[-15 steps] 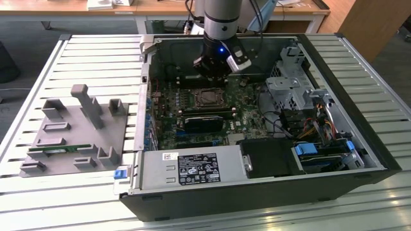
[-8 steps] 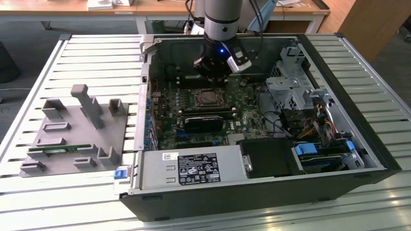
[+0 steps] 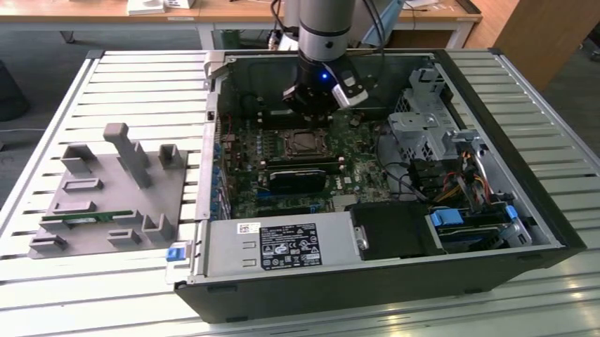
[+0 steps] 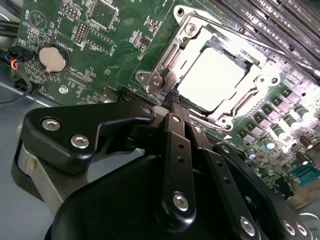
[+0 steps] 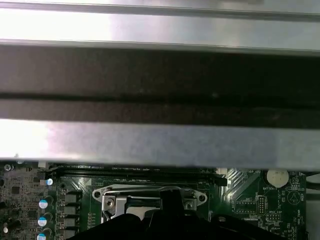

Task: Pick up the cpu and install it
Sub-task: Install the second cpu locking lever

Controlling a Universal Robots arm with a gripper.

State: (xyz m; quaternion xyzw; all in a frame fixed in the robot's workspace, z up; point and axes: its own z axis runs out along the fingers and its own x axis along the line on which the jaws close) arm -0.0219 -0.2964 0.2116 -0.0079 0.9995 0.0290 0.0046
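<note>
Closed and empty, black gripper [image 4: 176, 102] hovered beside the shiny silver square cpu [image 4: 212, 72], already seated in its metal-framed socket [image 4: 159, 75].

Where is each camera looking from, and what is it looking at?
Exterior view: off the arm, above the open computer case, looking down; the arm and gripper hang over the socket.
Second wrist view: on the arm, looking past the gripper at the shiny cpu lying in the socket.
First wrist view: on the arm, facing the case wall, the socket beneath.
All three share the socket.
</note>
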